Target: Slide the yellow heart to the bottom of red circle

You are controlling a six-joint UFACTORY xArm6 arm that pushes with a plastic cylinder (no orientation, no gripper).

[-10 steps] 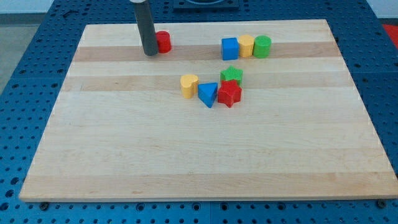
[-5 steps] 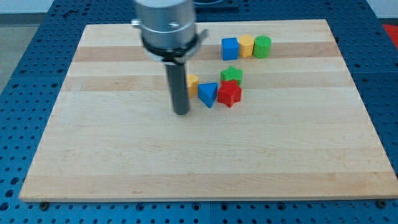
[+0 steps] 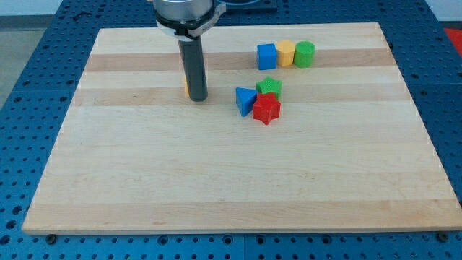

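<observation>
My tip (image 3: 197,99) rests on the board left of centre, in its upper half. Only a thin orange-yellow sliver of the yellow heart (image 3: 186,89) shows at the rod's left edge; the rest is hidden behind the rod. The red circle does not show; the rod and the arm body cover the spot near the view's top.
A blue triangle (image 3: 245,100), a green star (image 3: 269,87) and a red star (image 3: 266,109) cluster right of my tip. A blue cube (image 3: 267,55), a yellow block (image 3: 286,53) and a green circle (image 3: 304,53) line up near the top edge of the wooden board (image 3: 231,180).
My tip went from beside the red circle down past the yellow heart, then back up and left. The heart has slid left and up behind the rod. The blue triangle shifted slightly up.
</observation>
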